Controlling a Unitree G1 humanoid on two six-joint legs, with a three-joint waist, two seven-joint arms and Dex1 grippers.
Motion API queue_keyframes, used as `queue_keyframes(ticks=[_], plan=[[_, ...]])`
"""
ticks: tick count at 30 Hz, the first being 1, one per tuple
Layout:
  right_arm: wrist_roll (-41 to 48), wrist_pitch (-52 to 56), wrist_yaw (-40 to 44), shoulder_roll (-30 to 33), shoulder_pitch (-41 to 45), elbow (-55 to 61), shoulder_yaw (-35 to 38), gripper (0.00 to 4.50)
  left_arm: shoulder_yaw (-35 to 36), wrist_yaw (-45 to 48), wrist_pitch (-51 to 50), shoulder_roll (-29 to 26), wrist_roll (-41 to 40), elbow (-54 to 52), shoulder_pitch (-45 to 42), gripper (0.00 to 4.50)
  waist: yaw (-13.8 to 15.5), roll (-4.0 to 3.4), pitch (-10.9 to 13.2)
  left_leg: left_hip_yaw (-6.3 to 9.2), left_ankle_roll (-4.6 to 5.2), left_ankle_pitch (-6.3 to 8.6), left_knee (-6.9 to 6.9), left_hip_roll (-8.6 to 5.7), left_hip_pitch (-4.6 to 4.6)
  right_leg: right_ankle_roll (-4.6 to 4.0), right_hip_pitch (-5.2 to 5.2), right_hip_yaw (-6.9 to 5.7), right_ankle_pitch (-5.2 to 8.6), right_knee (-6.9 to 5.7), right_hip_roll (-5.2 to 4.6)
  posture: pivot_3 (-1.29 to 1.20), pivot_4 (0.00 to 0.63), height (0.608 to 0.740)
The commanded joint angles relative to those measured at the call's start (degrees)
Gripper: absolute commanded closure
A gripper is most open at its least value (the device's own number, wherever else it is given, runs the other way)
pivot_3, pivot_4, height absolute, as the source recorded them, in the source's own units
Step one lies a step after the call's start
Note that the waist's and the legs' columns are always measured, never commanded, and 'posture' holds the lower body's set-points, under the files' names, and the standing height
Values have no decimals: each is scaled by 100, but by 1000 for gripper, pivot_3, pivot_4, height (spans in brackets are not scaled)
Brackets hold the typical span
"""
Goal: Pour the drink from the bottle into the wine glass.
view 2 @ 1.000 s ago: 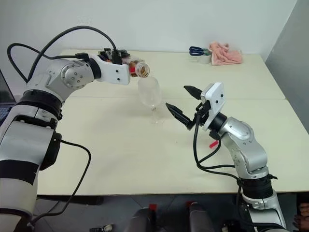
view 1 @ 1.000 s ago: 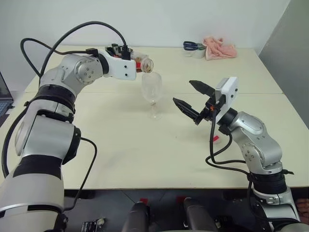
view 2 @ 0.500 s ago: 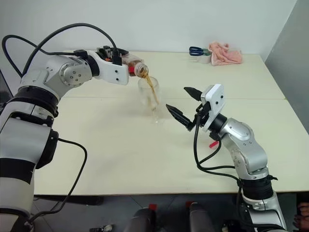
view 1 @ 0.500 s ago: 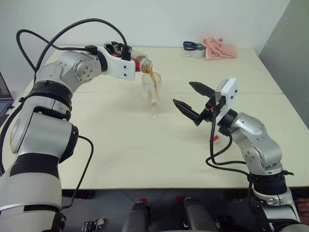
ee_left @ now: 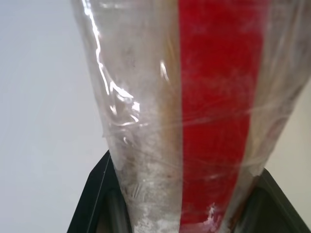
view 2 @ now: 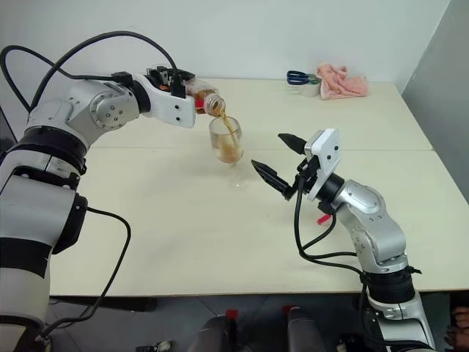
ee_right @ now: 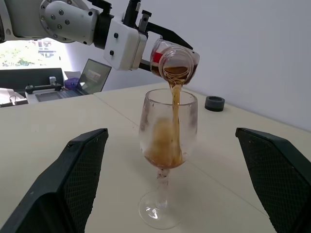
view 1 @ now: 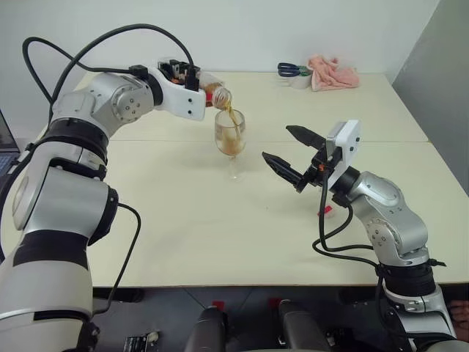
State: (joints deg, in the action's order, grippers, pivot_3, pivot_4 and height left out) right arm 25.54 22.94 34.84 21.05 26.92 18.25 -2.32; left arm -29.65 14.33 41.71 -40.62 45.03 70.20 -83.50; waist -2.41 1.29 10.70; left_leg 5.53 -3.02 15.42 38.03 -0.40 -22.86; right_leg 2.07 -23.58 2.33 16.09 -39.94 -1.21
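Note:
My left gripper is shut on the clear bottle and holds it tilted, its open mouth just above the wine glass. The red label strip of the bottle shows close up in the left wrist view. An amber stream of the drink runs from the bottle's mouth into the glass. Brown liquid fills the lower part of the bowl. The glass stands upright on the cream table. My right gripper hovers open to the right of the glass, pointing at it, with nothing between its fingers.
A pink cloth and blue-handled scissors lie at the table's far right. A small dark ring-shaped thing sits on the table beyond the glass. A small red object lies under my right forearm. A laptop stands off the table's left side.
The bottle has tipped a little further and the drink has begun to flow. The glass went from empty to partly filled. My right arm has not moved.

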Motion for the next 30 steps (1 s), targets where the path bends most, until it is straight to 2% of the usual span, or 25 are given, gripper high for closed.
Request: queue_keyframes(ticks=[1,23,30], plan=[[76,-66,27,-21,25,175,81,0,47,-133,10,-135,-30,-18,-257,2746,0,0,0,0,0,0,0,0,0,0,0,0,0,0,0,0,150,740],[146,-46,7,-9,43,212,128,0,69,-169,-66,-137,-53,82,-280,2746,-1,0,0,0,0,0,1,0,0,0,0,0,0,-1,0,0,150,740],[161,-23,-12,-18,72,201,140,0,821,656,-205,84,-1135,54,-49,2746,-8,0,0,0,0,0,2,0,0,0,0,0,0,-1,0,0,150,740]])
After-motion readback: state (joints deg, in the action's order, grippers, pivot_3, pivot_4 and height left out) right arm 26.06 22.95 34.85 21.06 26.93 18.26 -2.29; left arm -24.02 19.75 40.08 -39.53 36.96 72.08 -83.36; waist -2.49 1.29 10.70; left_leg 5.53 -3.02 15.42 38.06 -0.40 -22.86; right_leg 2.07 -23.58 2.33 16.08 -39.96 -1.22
